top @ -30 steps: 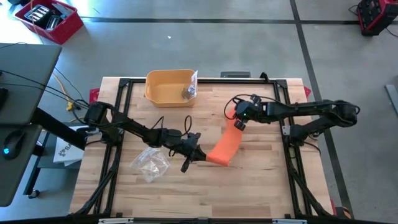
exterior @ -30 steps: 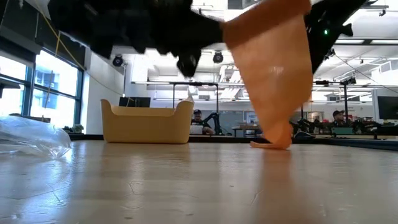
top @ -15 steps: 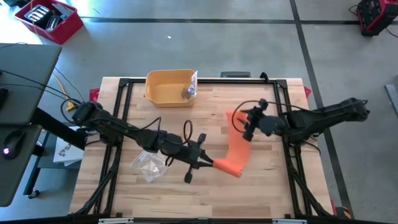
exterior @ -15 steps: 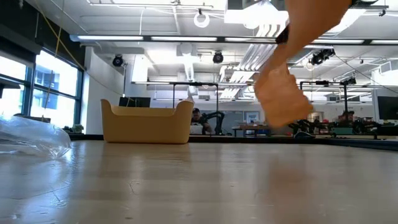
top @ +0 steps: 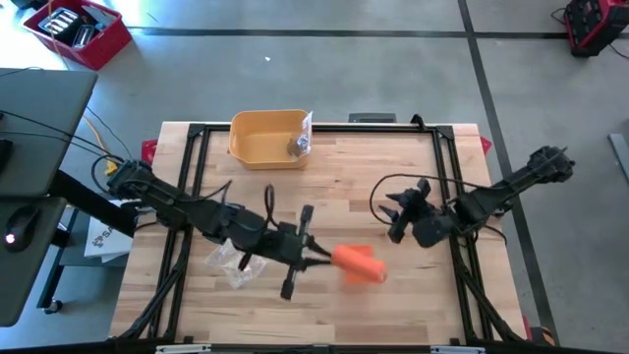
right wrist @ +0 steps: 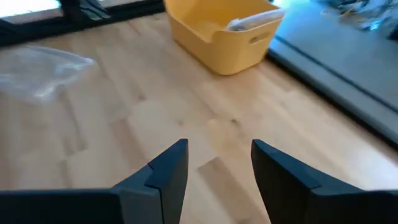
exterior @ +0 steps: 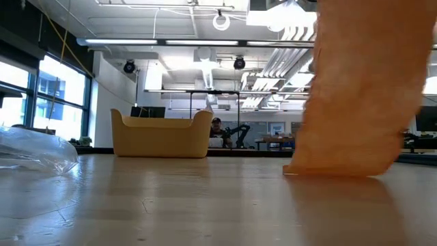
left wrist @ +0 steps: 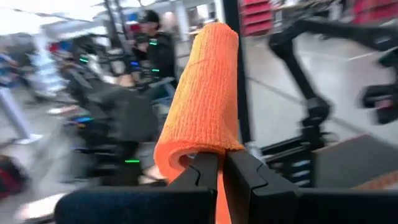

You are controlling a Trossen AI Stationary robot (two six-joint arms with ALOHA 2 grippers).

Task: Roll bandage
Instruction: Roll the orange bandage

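The orange bandage [top: 359, 265] is a strip curled lengthwise into a loose tube [left wrist: 205, 93]. It hangs near the middle of the table, toward the near edge, and fills the right of the low view [exterior: 362, 89]. My left gripper [top: 322, 258] is raised above the table, points level toward the right edge, and is shut on the bandage. My right gripper [top: 398, 218] stands open farther right, apart from the bandage, with only bare wood between its fingers [right wrist: 217, 165]. My left gripper pinches one end of the bandage [left wrist: 218, 186] between its two shut fingers, coming level from the table's left. The strip runs on ahead of the fingers and droops slack. I cannot tell whether its lower end [exterior: 341, 167] rests on the table or hangs just above it.
A yellow bin [top: 267, 138] with a wrapped item [top: 300, 143] in it stands at the far edge. A crumpled clear plastic bag [top: 236, 258] lies under my left arm. Black frame rails [top: 197, 177] run along the table's sides.
My left gripper has risen and gone toward the near right, carrying its end of the bandage. My right gripper has left the bandage's far end and risen toward the near edge. The strip, which lay stretched between the two, now hangs gathered from the left gripper.
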